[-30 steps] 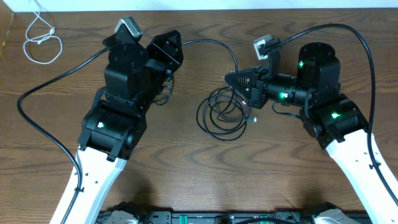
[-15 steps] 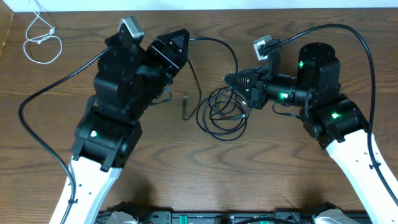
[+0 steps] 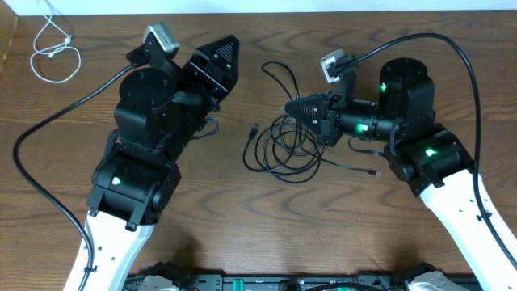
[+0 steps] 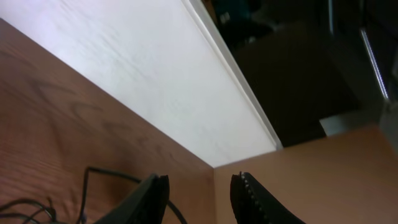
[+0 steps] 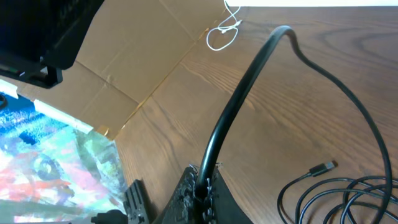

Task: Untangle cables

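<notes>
My right claw (image 3: 289, 106) sits just right of the middle in the overhead view, pinched tight on a thin black cable (image 5: 233, 121). In the right wrist view that cable climbs from between my fingertips at the bottom edge, arcs toward the top of the frame and falls away to the right. Just below the claw in the overhead view, the loose coil of black cables (image 3: 283, 153) lies on the brown wood-grain table (image 3: 323, 234), with one small black plug end (image 3: 253, 128) poking out at the coil's upper left. My left claw (image 4: 199, 196) is partly open with nothing between its fingers; in the overhead view it points toward the top of the frame, left of centre and apart from the coil. Far off in the upper left corner lies the thin white cord (image 3: 55, 50), looped by itself, well apart from the black ones.
</notes>
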`<state>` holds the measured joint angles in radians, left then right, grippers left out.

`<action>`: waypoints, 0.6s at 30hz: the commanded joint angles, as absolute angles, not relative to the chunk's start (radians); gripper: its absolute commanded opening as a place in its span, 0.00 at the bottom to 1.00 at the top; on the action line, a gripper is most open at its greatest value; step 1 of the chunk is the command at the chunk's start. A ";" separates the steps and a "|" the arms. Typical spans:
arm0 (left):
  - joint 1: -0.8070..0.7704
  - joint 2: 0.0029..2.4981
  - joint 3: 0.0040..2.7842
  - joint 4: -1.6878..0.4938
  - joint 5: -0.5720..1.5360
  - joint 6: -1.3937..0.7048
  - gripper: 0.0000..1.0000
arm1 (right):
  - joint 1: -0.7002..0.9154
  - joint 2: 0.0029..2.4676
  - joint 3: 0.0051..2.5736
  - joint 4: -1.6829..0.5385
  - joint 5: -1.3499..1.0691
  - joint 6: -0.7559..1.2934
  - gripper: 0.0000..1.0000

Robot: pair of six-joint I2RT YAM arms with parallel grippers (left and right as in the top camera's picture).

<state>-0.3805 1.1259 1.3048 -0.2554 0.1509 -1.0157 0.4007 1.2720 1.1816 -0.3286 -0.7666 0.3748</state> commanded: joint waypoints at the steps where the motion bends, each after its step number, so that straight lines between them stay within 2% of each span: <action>1: -0.377 1.124 1.314 -0.259 0.241 -0.996 0.38 | 0.408 1.251 1.184 -0.310 -0.781 0.366 0.01; 7: -0.377 1.139 1.314 -0.317 0.231 -1.016 0.32 | 0.408 1.251 1.184 -0.207 -0.951 0.338 0.01; 18: -0.377 1.167 1.313 -0.369 0.244 -1.137 0.33 | 0.408 1.251 1.184 -0.123 -1.055 0.336 0.01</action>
